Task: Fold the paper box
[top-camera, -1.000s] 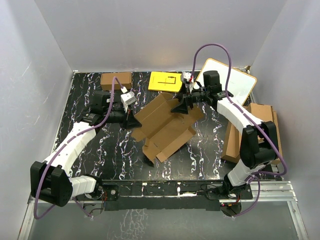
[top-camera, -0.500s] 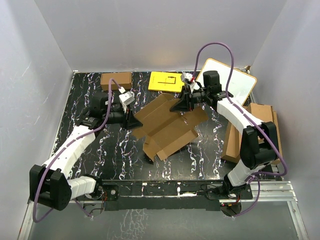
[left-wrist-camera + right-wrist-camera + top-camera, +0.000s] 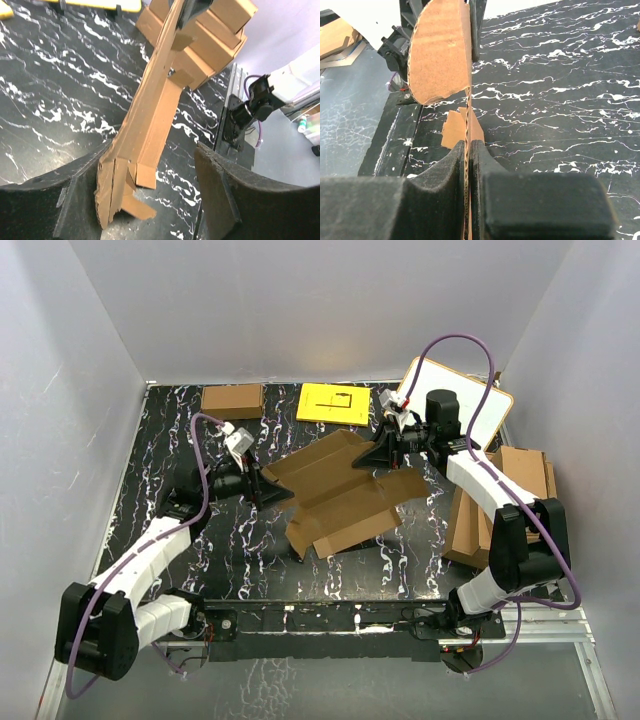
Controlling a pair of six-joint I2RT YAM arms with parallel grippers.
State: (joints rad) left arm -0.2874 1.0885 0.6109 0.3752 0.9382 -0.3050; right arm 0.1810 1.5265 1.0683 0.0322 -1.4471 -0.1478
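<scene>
The paper box (image 3: 345,498) is held up unfolded over the middle of the black marbled table, a brown carton with its flaps spread out. My right gripper (image 3: 379,454) is at its far right flap. In the right wrist view this gripper (image 3: 469,144) is shut on the thin cardboard edge (image 3: 440,55), which stands up between the pads. My left gripper (image 3: 267,489) is at the box's left corner. In the left wrist view its jaws (image 3: 150,167) stand open. The box's corner (image 3: 145,130) leans against the left finger (image 3: 75,200), with a wide gap to the right finger (image 3: 225,195).
A smaller brown carton (image 3: 232,398) sits at the back left, a yellow sheet (image 3: 334,403) at the back middle and a white board (image 3: 468,405) at the back right. A pile of larger cardboard sheets (image 3: 520,502) lies along the right edge.
My left gripper has opened, letting go of the box's left corner. My right gripper has shut on the far flap and pulled it to the right, spreading the box flatter.
</scene>
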